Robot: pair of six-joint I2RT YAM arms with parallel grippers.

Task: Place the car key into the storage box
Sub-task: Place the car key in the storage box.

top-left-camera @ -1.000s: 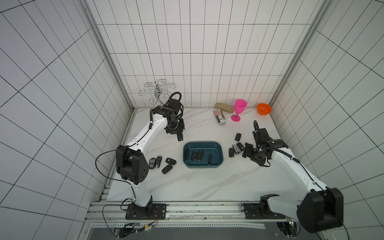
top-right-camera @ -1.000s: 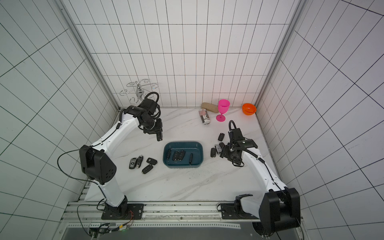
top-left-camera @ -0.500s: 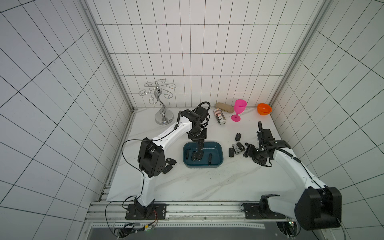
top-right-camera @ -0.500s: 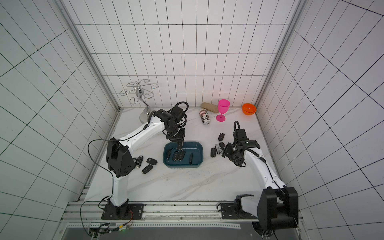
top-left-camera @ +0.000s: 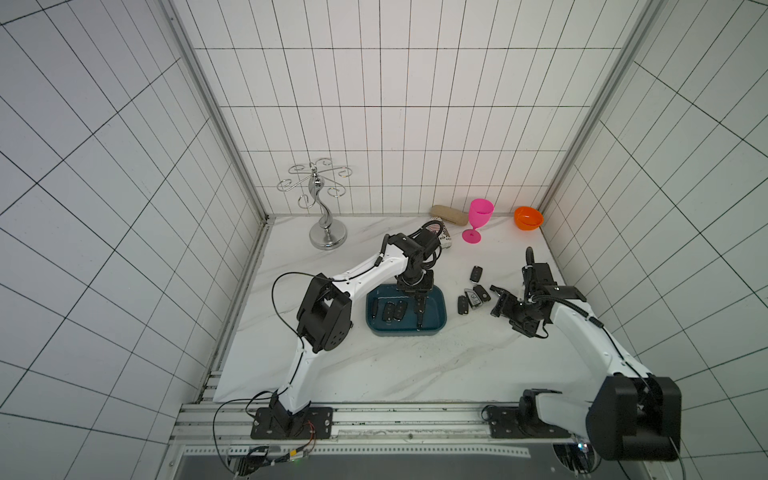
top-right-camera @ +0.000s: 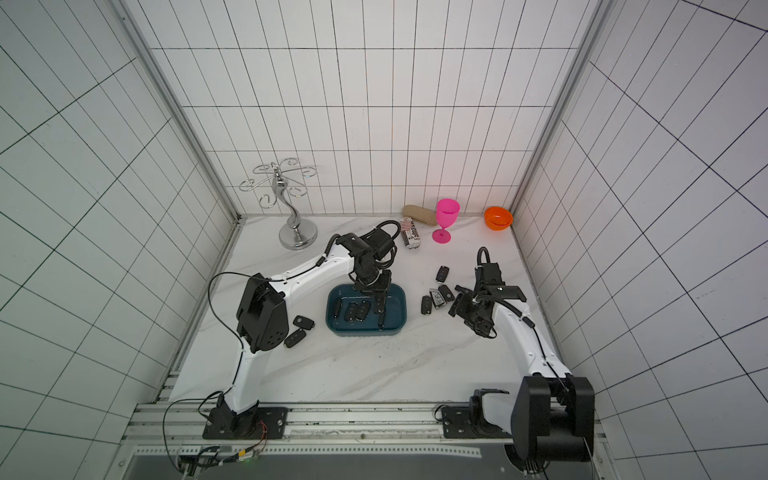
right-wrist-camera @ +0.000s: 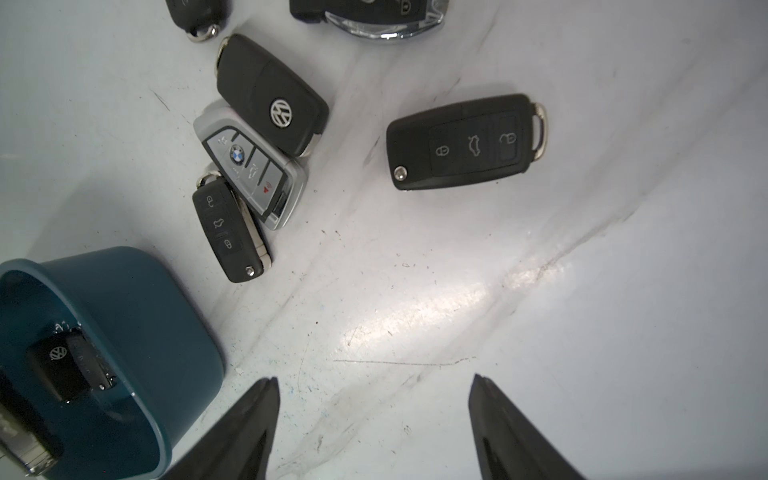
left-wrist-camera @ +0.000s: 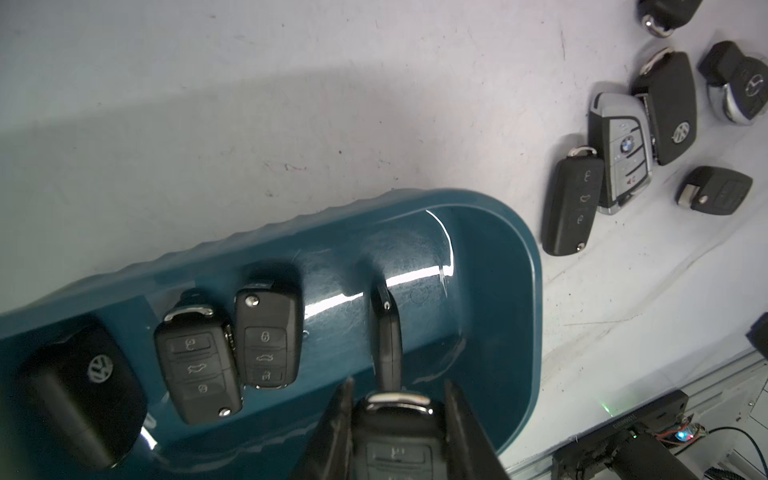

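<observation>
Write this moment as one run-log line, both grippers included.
left gripper: shut on car key, over storage box | right gripper: open, empty, over table

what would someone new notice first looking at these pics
The left gripper stands out first, clamped on a black car key right over the teal storage box mid-table, where several keys already lie. Next comes the cluster of loose keys on the table beside the box, with the open right gripper hovering near them. At the table's back edge, a pink goblet and an orange bowl add bright colour.
</observation>
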